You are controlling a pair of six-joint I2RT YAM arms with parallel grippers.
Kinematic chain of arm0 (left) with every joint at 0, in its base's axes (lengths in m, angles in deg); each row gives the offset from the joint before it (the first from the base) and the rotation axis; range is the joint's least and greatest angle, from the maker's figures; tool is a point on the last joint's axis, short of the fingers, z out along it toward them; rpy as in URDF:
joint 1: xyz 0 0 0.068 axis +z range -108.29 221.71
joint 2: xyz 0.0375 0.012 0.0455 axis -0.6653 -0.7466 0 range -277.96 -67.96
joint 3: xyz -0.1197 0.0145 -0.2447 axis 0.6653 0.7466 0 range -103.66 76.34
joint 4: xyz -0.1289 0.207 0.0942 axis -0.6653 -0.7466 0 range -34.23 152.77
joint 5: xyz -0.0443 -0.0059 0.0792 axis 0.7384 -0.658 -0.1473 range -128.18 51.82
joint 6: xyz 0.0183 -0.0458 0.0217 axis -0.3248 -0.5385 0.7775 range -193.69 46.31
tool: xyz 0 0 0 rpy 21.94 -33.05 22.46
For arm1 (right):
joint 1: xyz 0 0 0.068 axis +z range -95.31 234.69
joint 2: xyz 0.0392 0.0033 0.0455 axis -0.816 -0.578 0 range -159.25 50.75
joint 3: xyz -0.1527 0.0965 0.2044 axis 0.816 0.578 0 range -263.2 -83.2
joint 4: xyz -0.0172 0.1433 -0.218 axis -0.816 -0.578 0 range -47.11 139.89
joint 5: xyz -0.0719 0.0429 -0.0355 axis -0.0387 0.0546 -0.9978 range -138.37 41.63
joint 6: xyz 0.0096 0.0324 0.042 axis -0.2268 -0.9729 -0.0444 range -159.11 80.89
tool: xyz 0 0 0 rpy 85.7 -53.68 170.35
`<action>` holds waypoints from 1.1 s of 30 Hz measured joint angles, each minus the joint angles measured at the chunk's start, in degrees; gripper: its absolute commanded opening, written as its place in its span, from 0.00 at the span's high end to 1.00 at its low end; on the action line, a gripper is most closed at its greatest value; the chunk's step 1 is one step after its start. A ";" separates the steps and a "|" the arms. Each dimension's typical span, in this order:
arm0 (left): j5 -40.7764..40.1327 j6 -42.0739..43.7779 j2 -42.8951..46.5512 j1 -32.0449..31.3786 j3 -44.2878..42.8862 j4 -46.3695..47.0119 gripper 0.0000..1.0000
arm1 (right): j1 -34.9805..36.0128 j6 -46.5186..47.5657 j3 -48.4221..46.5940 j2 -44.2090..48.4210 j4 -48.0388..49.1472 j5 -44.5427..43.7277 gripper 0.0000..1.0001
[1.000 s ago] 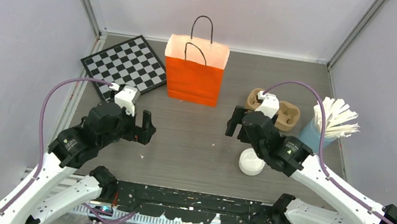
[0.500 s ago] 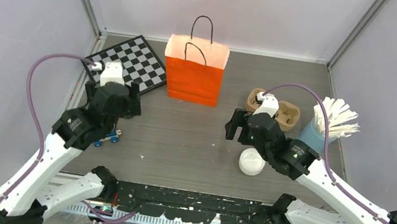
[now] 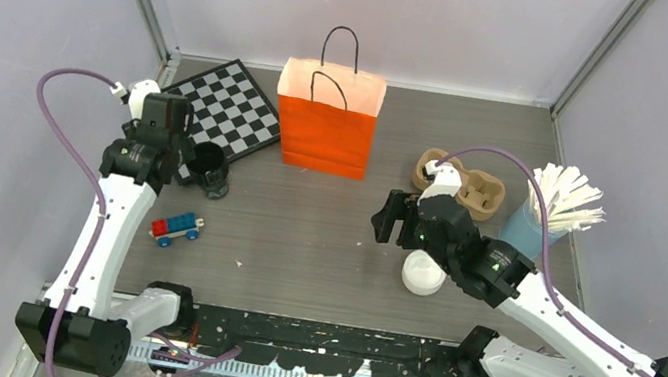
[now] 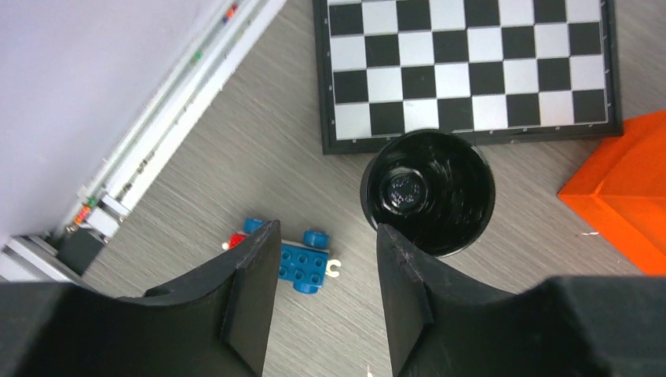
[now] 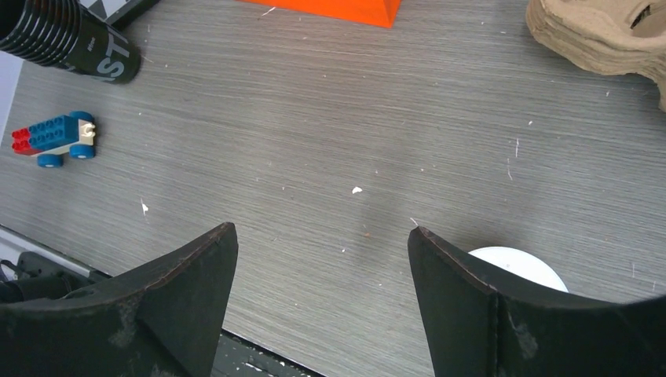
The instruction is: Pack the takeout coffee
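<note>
The takeout coffee, a cup with its lid on, is out of view. A stack of black cups stands lidless by the checkerboard's near corner. A loose white round lid (image 3: 423, 274) (image 5: 514, 265) lies on the table at centre right. My left gripper (image 3: 179, 167) (image 4: 326, 228) hovers just left of the black cups, jaws half apart with nothing between them. My right gripper (image 3: 388, 219) (image 5: 322, 228) hangs wide open over bare table, the white lid just behind its right finger. The orange paper bag (image 3: 323, 136) stands upright at the back centre.
A checkerboard (image 3: 221, 110) (image 4: 463, 71) lies at the back left. A blue and red toy car (image 3: 175, 227) (image 4: 302, 263) (image 5: 55, 140) sits near the left arm. A brown pulp cup carrier (image 3: 472, 185) (image 5: 605, 31) and a blue cup of white sticks (image 3: 561, 199) stand at the right.
My left arm has swung back and left from mid-table to the checkerboard's corner, uncovering the black cups and toy car, and its jaws have narrowed. The right gripper drifted slightly left.
</note>
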 measured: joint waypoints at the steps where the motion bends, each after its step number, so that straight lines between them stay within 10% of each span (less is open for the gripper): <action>1: 0.22 -0.52 0.39 0.52 1.51 0.74 0.52 | 0.00 0.02 0.17 0.00 0.31 0.24 0.17; 33: 16.41 -5.86 -6.56 9.49 10.21 10.23 0.72 | 0.00 1.40 1.99 -0.07 -2.12 0.33 0.18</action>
